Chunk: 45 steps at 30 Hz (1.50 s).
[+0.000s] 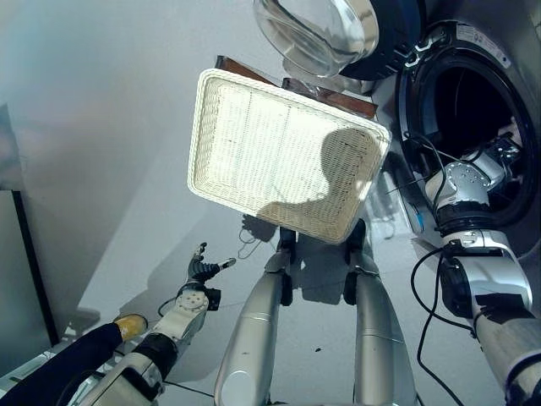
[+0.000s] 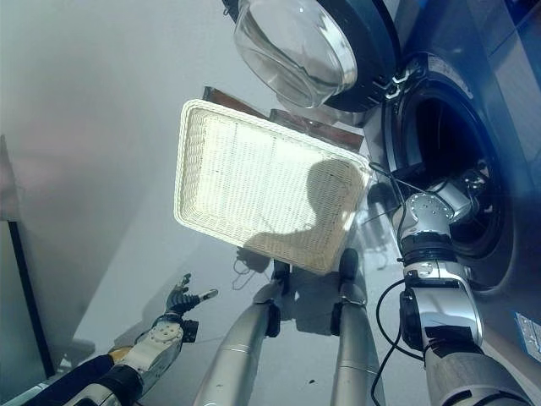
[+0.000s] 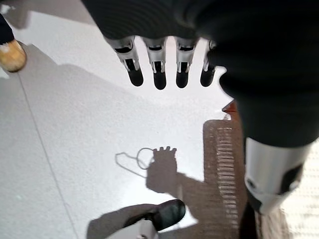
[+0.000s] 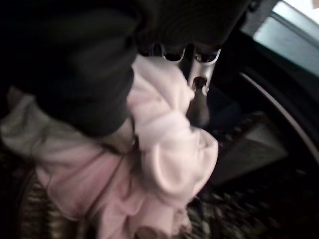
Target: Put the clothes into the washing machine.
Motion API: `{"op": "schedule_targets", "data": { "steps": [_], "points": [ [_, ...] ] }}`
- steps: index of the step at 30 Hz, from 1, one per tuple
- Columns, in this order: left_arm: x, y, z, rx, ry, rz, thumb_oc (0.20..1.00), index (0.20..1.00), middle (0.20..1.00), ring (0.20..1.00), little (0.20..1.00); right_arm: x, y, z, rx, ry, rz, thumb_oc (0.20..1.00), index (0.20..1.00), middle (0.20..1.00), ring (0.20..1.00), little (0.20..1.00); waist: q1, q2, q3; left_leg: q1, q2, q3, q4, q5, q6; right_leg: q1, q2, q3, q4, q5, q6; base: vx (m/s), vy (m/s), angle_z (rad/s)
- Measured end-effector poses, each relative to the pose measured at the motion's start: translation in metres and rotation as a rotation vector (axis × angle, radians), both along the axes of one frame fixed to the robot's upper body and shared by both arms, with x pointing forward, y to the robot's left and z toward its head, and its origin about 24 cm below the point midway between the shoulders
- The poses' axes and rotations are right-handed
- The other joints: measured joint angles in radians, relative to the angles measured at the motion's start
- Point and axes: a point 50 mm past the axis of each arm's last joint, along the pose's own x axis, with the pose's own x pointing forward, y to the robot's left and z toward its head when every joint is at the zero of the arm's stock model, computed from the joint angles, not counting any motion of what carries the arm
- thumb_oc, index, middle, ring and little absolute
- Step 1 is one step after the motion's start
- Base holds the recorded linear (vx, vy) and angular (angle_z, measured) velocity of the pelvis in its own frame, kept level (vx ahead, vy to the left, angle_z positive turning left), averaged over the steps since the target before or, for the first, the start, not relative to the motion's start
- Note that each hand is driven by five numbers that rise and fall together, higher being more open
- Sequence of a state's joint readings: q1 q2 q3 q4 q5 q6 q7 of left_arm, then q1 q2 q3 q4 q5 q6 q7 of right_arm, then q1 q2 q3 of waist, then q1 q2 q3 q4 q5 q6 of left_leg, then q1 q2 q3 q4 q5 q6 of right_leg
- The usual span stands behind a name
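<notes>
Over on the floor side, low and to the left, the left hand (image 1: 201,271) is hanging above the grey floor (image 1: 110,169) with its fingers (image 3: 159,77) straight and relaxed, grasping nothing. Moving toward the middle, the white wicker basket (image 1: 283,152) is lying flat with its woven bottom bare, so no clothes seem to be waiting in it. Just past its far edge, the round glass door (image 1: 317,34) of the washing machine (image 2: 473,51) is standing swung open. Farther right, the right arm is reaching through the dark opening of the drum (image 1: 473,110), and inside it the right hand (image 4: 199,99) is holding a bunched pale pink garment (image 4: 164,169) against its palm, fingers curling round the cloth. Judging by this, the step in hand is placing the garment in the drum; the next move is calling for the fingers to let go deep inside and for the arm to draw back without dragging cloth over the door rim.
</notes>
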<state>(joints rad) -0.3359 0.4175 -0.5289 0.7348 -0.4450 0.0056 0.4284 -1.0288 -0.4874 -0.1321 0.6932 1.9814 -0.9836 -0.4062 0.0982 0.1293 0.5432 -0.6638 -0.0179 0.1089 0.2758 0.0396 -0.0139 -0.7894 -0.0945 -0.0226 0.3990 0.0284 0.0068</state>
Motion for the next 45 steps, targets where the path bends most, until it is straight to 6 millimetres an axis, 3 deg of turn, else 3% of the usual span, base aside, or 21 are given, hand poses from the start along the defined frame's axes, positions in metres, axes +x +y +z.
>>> {"op": "schedule_targets", "data": {
  "steps": [3, 5, 7, 12, 15, 20, 25, 28, 29, 30, 33, 35, 36, 37, 39, 40, 45],
  "points": [
    [-0.001, -0.002, -0.003, -0.010, 0.017, -0.010, 1.000, 1.000, 1.000, 1.000, 1.000, 0.002, 0.005, 0.001, 0.074, 0.015, 0.051, 1.000, 1.000, 1.000, 1.000, 1.000, -0.008, -0.001, 0.001, 0.017, -0.017, 0.023, 0.018, -0.017, 0.019, 0.007, -0.021, 0.005, 0.019, -0.005, 0.007, 0.01, 0.027, -0.11],
    [-0.004, 0.001, -0.007, -0.003, 0.035, -0.001, 1.000, 1.000, 1.000, 1.000, 1.000, 0.001, 0.006, 0.002, 0.089, 0.014, 0.065, 1.000, 1.000, 1.000, 1.000, 1.000, -0.036, -0.003, 0.002, 0.040, -0.025, 0.025, 0.026, -0.022, 0.027, 0.033, -0.031, 0.007, 0.020, -0.003, 0.013, -0.02, 0.021, -0.02],
    [-0.004, -0.001, -0.007, -0.005, 0.040, -0.007, 1.000, 1.000, 1.000, 1.000, 1.000, 0.009, 0.015, -0.005, 0.086, 0.069, 0.195, 1.000, 1.000, 1.000, 1.000, 1.000, -0.062, -0.002, 0.001, 0.080, -0.042, 0.027, 0.027, -0.028, 0.043, 0.076, -0.046, 0.015, 0.013, -0.003, 0.037, -0.02, 0.003, -0.04],
    [-0.004, -0.011, -0.009, -0.024, 0.041, -0.017, 1.000, 1.000, 1.000, 1.000, 1.000, 0.030, 0.034, -0.003, -0.095, 0.099, 0.487, 1.000, 1.000, 1.000, 1.000, 1.000, -0.097, 0.000, 0.000, 0.079, -0.042, 0.040, 0.013, -0.018, 0.050, 0.092, -0.049, 0.019, -0.068, 0.032, 0.060, -0.05, -0.002, -0.15],
    [-0.007, -0.019, -0.015, -0.043, 0.058, -0.011, 1.000, 1.000, 1.000, 1.000, 1.000, 0.035, 0.038, -0.021, -0.219, 0.110, 0.596, 1.000, 1.000, 1.000, 1.000, 1.000, -0.112, 0.000, 0.000, 0.069, -0.045, 0.040, 0.011, -0.013, 0.053, 0.089, -0.050, 0.018, -0.085, 0.059, 0.054, -0.05, 0.014, -0.03],
    [-0.013, -0.024, -0.027, -0.062, 0.099, 0.037, 1.000, 1.000, 1.000, 1.000, 1.000, 0.029, 0.035, -0.083, -0.320, 0.243, 0.656, 1.000, 1.000, 1.000, 1.000, 1.000, -0.113, 0.001, -0.001, 0.062, -0.041, 0.040, -0.011, -0.010, 0.049, 0.079, -0.039, 0.017, -0.096, 0.072, 0.046, -0.05, 0.034, -0.05],
    [-0.016, -0.023, -0.031, -0.057, 0.109, 0.050, 1.000, 1.000, 1.000, 1.000, 1.000, 0.024, 0.041, -0.110, -0.484, 0.336, 0.707, 1.000, 1.000, 1.000, 1.000, 1.000, -0.112, 0.001, -0.001, 0.060, -0.034, 0.026, -0.036, 0.005, 0.041, 0.075, -0.029, 0.007, -0.109, 0.076, 0.034, -0.06, 0.048, 0.03],
    [-0.016, -0.023, -0.030, -0.062, 0.105, 0.052, 1.000, 1.000, 1.000, 1.000, 1.000, 0.019, 0.046, -0.127, -0.663, 0.446, 0.773, 1.000, 1.000, 1.000, 1.000, 1.000, -0.111, 0.001, -0.001, 0.068, -0.032, 0.018, -0.041, 0.008, 0.037, 0.086, -0.029, -0.004, -0.109, 0.073, 0.030, -0.08, 0.086, 0.09],
    [-0.014, -0.021, -0.029, -0.081, 0.096, 0.067, 1.000, 1.000, 1.000, 1.000, 1.000, 0.012, 0.048, -0.144, -0.807, 0.570, 0.821, 1.000, 1.000, 1.000, 1.000, 1.000, -0.110, 0.001, -0.001, 0.080, -0.033, 0.012, -0.043, 0.010, 0.037, 0.102, -0.032, -0.014, -0.109, 0.071, 0.028, -0.06, 0.095, 0.08],
    [-0.014, -0.021, -0.029, -0.081, 0.096, 0.067, 1.000, 1.000, 1.000, 1.000, 1.000, 0.012, 0.048, -0.144, -0.807, 0.570, 0.821, 1.000, 1.000, 1.000, 1.000, 1.000, -0.110, 0.001, -0.001, 0.080, -0.033, 0.012, -0.043, 0.010, 0.037, 0.102, -0.032, -0.014, -0.109, 0.071, 0.028, -0.07, 0.067, 0.11],
    [-0.010, -0.019, -0.025, -0.127, 0.062, 0.037, 1.000, 1.000, 1.000, 1.000, 1.000, -0.003, 0.045, -0.173, -1.022, 0.798, 0.881, 1.000, 1.000, 1.000, 1.000, 1.000, -0.111, 0.000, -0.001, 0.112, -0.037, -0.003, -0.045, 0.011, 0.036, 0.141, -0.037, -0.024, -0.109, 0.060, 0.037, -0.08, 0.066, 0.14],
    [-0.009, -0.021, -0.020, -0.208, 0.030, -0.016, 1.000, 1.000, 1.000, 1.000, 1.000, -0.013, 0.044, -0.183, -1.338, 1.045, 0.868, 1.000, 1.000, 1.000, 1.000, 1.000, -0.113, 0.000, -0.001, 0.118, -0.039, -0.006, -0.042, 0.013, 0.039, 0.155, -0.041, -0.034, -0.108, 0.056, 0.035, -0.12, 0.102, 0.13],
    [-0.009, -0.021, -0.020, -0.208, 0.030, -0.016, 1.000, 1.000, 1.000, 1.000, 1.000, -0.013, 0.044, -0.183, -1.338, 1.045, 0.868, 1.000, 1.000, 1.000, 1.000, 1.000, -0.113, 0.000, -0.001, 0.118, -0.039, -0.006, -0.042, 0.013, 0.039, 0.155, -0.041, -0.034, -0.108, 0.056, 0.035, -0.11, 0.090, 0.10],
    [-0.011, -0.022, -0.018, -0.292, 0.012, -0.054, 1.000, 1.000, 1.000, 1.000, 1.000, -0.021, 0.047, -0.187, -1.651, 1.218, 0.835, 1.000, 1.000, 1.000, 1.000, 1.000, -0.114, -0.003, -0.001, 0.120, -0.042, -0.011, -0.038, 0.014, 0.041, 0.162, -0.045, -0.040, -0.108, 0.056, 0.035, -0.08, 0.069, 0.08],
    [-0.016, -0.019, -0.022, -0.363, 0.022, -0.054, 1.000, 1.000, 1.000, 1.000, 1.000, -0.029, 0.053, -0.195, -1.870, 1.312, 0.818, 1.000, 1.000, 1.000, 1.000, 1.000, -0.116, -0.007, 0.000, 0.144, -0.039, -0.018, -0.040, 0.014, 0.043, 0.194, -0.044, -0.044, -0.120, 0.057, 0.037, -0.08, 0.061, 0.09],
    [-0.016, -0.019, -0.022, -0.363, 0.022, -0.054, 1.000, 1.000, 1.000, 1.000, 1.000, -0.029, 0.053, -0.195, -1.870, 1.312, 0.818, 1.000, 1.000, 1.000, 1.000, 1.000, -0.116, -0.007, 0.000, 0.144, -0.039, -0.018, -0.040, 0.014, 0.043, 0.194, -0.044, -0.044, -0.120, 0.057, 0.037, -0.08, 0.041, 0.06],
    [-0.039, 0.008, -0.043, -0.395, 0.116, -0.004, 1.000, 1.000, 1.000, 1.000, 1.000, -0.061, 0.076, -0.249, -2.074, 1.401, 1.036, 1.000, 1.000, 1.000, 1.000, 1.000, -0.136, -0.081, -0.008, 0.286, -0.025, -0.033, -0.100, 0.017, 0.042, 0.364, -0.027, -0.041, -0.227, 0.079, 0.051, -0.03, 0.026, 0.05]
  ]
}}
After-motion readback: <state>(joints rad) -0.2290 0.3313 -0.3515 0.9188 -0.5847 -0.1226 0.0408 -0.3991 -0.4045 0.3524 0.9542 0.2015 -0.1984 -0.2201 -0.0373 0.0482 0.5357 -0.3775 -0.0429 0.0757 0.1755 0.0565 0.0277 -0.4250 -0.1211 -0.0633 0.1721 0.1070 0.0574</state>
